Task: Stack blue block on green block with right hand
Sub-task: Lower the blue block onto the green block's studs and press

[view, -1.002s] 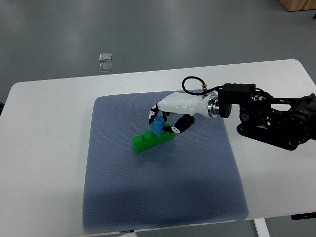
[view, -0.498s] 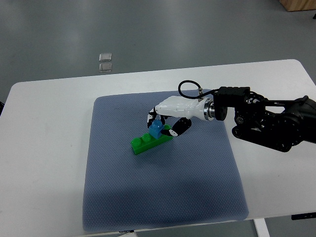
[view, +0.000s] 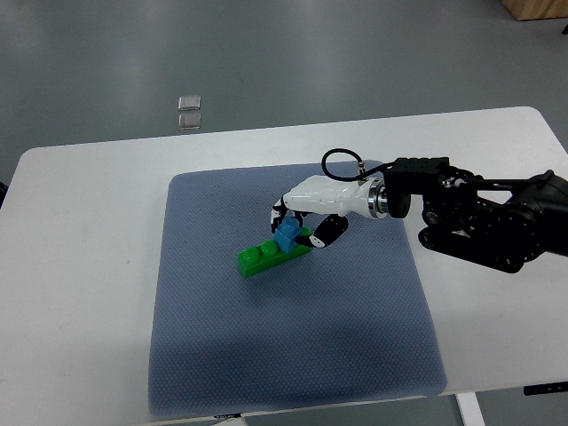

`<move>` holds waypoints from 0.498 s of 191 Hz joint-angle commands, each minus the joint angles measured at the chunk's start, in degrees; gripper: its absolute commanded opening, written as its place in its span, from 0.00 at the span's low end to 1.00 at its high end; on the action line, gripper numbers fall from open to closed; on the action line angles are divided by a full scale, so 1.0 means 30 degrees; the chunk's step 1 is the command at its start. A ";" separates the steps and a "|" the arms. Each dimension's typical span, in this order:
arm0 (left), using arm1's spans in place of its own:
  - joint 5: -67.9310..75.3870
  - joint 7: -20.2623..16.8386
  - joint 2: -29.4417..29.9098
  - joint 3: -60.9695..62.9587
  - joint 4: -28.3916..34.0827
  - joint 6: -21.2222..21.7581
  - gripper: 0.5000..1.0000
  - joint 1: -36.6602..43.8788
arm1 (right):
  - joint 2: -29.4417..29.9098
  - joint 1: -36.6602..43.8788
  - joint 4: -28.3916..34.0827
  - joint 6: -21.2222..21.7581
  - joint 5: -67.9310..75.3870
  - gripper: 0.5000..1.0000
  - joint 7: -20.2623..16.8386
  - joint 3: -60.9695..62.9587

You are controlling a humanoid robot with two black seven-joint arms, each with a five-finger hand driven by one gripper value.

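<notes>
A long green block (view: 260, 258) lies tilted on the blue-grey mat (view: 293, 355), left of centre. The small blue block (view: 287, 237) sits on the green block's right end. My right hand (view: 303, 224), white with black fingertips, comes in from the right and curls around the blue block, with fingers (view: 325, 232) on either side of it. Whether the fingers still press the blue block is hard to tell. The left arm is out of view.
The mat lies on a white table (view: 80, 266). My black right forearm (view: 479, 217) stretches along the table's right side. Two small clear squares (view: 188, 111) rest on the grey floor beyond the table's far edge.
The right hand and blue block shifted slightly down over the green block, then settled; the blue block now stands level on the green block's right end.
</notes>
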 commanded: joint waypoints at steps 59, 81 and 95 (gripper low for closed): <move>0.0000 0.0000 0.0000 0.0000 0.0000 -0.0029 1.00 -0.0002 | 0.0168 -0.0001 -0.0320 -0.0030 -0.0059 0.00 -0.0001 -0.0023; 0.0000 0.0000 0.0000 0.0000 0.0000 0.0000 1.00 -0.0002 | 0.0373 -0.0001 -0.0525 -0.0030 -0.0147 0.00 -0.0001 -0.0023; 0.0000 0.0000 0.0000 0.0000 0.0000 0.0000 1.00 -0.0002 | 0.0490 0.0028 -0.0642 -0.0088 -0.0177 0.00 -0.0001 -0.0023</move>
